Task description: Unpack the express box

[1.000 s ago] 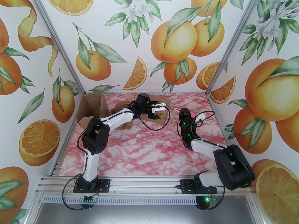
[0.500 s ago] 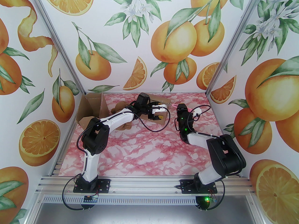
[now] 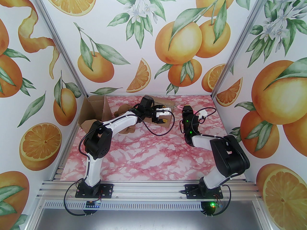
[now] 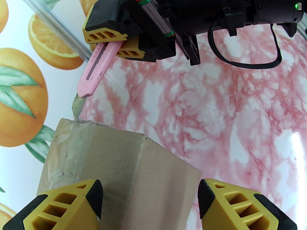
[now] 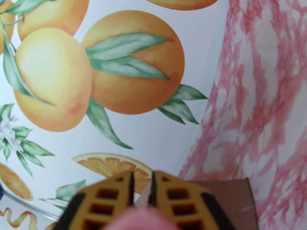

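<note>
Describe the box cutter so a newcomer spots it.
Go to the far edge of the marble table, by the small taped box. The cutter sticks out of the right pincer, blade tip at the box's tape. It's the slim pastel-pink stick among brown cardboard.

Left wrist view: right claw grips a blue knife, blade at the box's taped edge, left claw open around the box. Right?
No: the knife is pink, not blue, as the left wrist view shows. Otherwise right: the right claw grips it, blade at the taped edge of the box, left claw open around the box.
</note>
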